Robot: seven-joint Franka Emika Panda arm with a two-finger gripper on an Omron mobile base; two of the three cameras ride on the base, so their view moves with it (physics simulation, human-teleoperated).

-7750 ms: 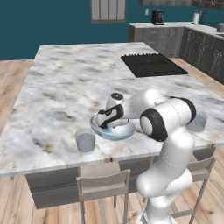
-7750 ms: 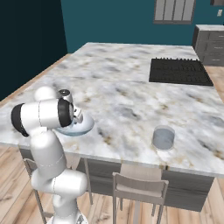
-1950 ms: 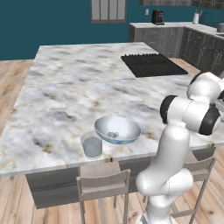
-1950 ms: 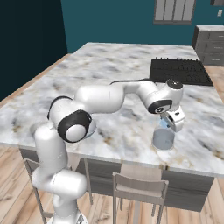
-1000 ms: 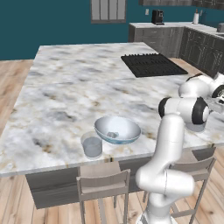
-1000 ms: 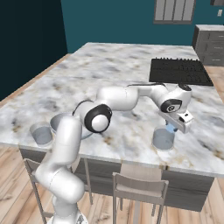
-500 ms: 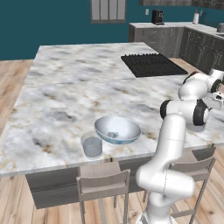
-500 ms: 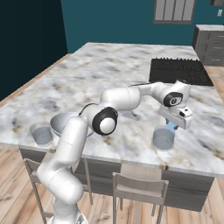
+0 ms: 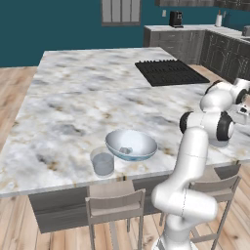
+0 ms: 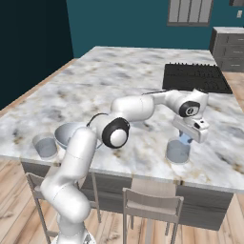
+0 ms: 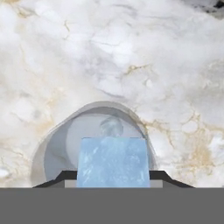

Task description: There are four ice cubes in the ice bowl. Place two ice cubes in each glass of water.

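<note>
- Pale blue ice: one ice cube (image 11: 113, 162) sits clamped between the tips of the pincer (image 10: 184, 138), hanging right over the far glass of water (image 10: 178, 151), which stands near the counter's front edge toward its right end.
- In the hand view a rounded pale lump (image 11: 112, 126) already lies inside that glass; it looks like a first cube, though this cannot be confirmed.
- Judged so, this glass would be complete once the held cube is dropped.
- The ice bowl (image 9: 131, 145) rests near the front edge toward the left end, with what looks like two cubes (image 9: 126, 150) left in it; the count is hard to make out.
- The near glass (image 9: 102, 162) stands just beside the bowl at the front left; whether it holds ice cannot be told, so its share seems still to do.
- The counter (image 9: 93, 102) is white-grey marble with ochre veins, an island with a black cooktop (image 9: 170, 72) near its far right; teal walls, dark cabinets, wooden floor and stools (image 9: 114, 205) along the front.
</note>
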